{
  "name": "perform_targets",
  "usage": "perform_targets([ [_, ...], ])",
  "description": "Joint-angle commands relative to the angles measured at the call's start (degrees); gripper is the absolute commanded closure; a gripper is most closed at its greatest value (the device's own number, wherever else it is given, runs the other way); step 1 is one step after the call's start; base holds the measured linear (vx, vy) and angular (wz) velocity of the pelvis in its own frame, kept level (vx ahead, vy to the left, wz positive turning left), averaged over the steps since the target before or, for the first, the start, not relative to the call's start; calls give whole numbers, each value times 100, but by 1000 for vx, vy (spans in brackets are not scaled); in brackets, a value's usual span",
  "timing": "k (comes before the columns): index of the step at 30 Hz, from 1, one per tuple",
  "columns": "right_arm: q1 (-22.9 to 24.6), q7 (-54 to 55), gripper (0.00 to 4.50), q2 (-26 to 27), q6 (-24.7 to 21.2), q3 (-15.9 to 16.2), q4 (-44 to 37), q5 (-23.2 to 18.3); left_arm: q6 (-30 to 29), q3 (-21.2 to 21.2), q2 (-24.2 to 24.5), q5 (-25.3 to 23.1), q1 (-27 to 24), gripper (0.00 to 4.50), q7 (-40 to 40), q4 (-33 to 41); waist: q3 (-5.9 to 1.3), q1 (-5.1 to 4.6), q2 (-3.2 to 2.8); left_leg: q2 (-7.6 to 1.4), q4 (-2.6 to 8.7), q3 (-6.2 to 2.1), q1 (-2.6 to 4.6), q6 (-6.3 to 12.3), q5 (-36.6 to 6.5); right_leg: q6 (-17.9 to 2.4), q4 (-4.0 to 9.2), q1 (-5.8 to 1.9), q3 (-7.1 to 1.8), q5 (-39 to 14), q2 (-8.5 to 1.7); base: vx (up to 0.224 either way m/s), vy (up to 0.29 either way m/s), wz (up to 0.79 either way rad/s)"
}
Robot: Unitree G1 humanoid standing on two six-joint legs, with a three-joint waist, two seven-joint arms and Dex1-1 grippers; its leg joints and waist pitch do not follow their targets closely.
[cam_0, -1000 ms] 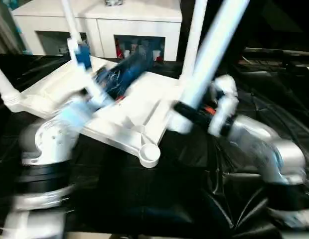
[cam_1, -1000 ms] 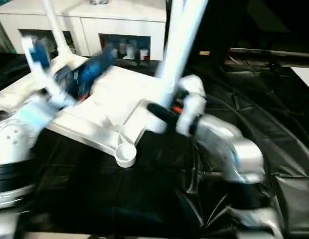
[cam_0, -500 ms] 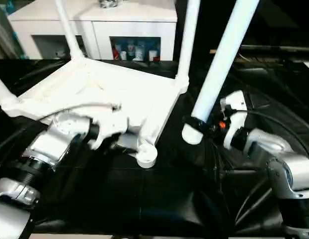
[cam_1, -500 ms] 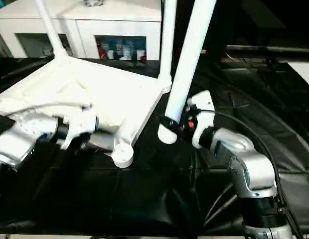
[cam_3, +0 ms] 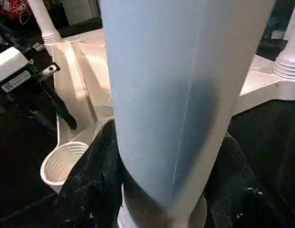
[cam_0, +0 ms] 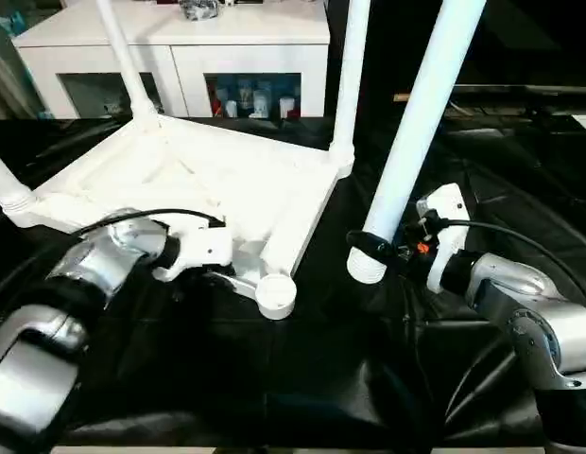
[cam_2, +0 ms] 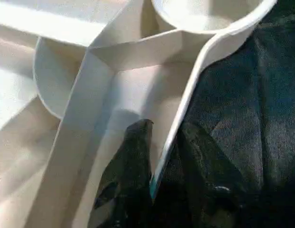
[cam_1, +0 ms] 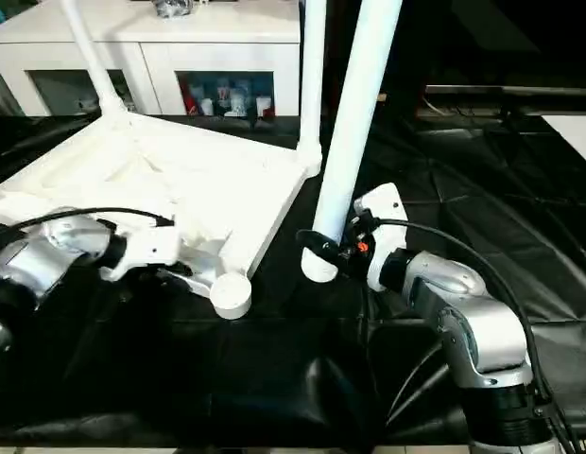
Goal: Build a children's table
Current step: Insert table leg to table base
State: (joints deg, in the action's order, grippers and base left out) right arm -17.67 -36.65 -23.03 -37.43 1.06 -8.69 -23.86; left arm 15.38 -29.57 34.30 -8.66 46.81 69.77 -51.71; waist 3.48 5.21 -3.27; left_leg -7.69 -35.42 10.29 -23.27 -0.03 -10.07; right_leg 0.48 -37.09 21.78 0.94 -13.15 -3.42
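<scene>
Seen from the head: upturned table top (cam_0: 208, 180) on the black sheet, three legs fitted, near corner socket (cam_0: 275, 295) empty; right gripper (cam_0: 380, 248) clasping the fourth leg (cam_0: 416, 123) upright, just right of it. From the left wrist: left gripper (cam_2: 162, 175) pinching the rim (cam_2: 185, 102) beside that socket. From the right wrist: socket near; best steadied at the rim, leg lowered plumb.

Held leg (cam_0: 416, 132) cut off at top edge; cabinet (cam_0: 180, 47) contents too small, perhaps bottles; left tool (cam_2: 159, 175) tips dark, indistinct.
</scene>
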Motion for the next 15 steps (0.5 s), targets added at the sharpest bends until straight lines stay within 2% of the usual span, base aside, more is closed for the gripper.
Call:
perform_targets([
  [1, -20, -33, 262, -15, 93, 55, -114, 53, 30, -9, 20, -146, 110, 376, -124, -254, -431, 19, -55, -533, 475, -253, 247, -382, -1521, -1644, 409, -164, -232, -174, -597, 0, 0, 0],
  [3, -32, -39, 262, -18, 112, 67, -101, 56, -188, 14, -32, -176, 133, 383, -82, -387, -416, 9, -53, -528, 485, -262, 225, -378, -1541, -1635, 416, -182, -234, -343, -607, 0, 0, 0],
  [5, -37, -32, 262, -14, 126, 69, -91, 62, -700, 160, -115, 13, 58, 394, 109, -337, -409, -2, -45, -529, 496, -273, 211, -370, -1517, -1622, 418, -190, -226, -431, -615, 0, 0, 0],
  [6, -37, -32, 262, -14, 126, 69, -91, 62, -700, 160, -115, 13, 58, 397, 109, -337, -407, -16, -38, -520, 493, -273, 203, -355, -1493, -1623, 421, -198, -227, -485, -617, 0, 0, 0],
  [7, -32, -26, 262, -10, 132, 63, -89, 67, -943, 277, -185, 135, 22, 399, 216, -323, -406, -23, -38, -517, 497, -276, 194, -346, -1489, -1614, 426, -204, -227, -522, -615, 0, 0, 0],
  [10, -10, 42, 262, 17, 130, 51, -88, 90, -1476, 432, -278, 340, -152, 411, 235, -50, -405, -36, -32, -514, 482, -271, 205, -295, -1459, -1636, 444, -189, -228, -616, -616, 0, 0, 0],
  [14, -21, 145, 262, 41, 48, 40, -73, 79, -2014, 701, -503, 570, -353, 425, -122, 321, -422, -54, -17, -512, 456, -239, 218, -166, -1307, -1721, 443, -179, -230, -343, -586, 0, 0, 0],
  [15, -43, 173, 262, 54, 17, 35, -54, 70, -2142, 810, -602, 670, -444, 429, -285, 520, -414, -53, 22, -513, 454, -233, 214, -122, -1273, -1736, 446, -180, -229, -330, -585, 0, 0, 0],
])
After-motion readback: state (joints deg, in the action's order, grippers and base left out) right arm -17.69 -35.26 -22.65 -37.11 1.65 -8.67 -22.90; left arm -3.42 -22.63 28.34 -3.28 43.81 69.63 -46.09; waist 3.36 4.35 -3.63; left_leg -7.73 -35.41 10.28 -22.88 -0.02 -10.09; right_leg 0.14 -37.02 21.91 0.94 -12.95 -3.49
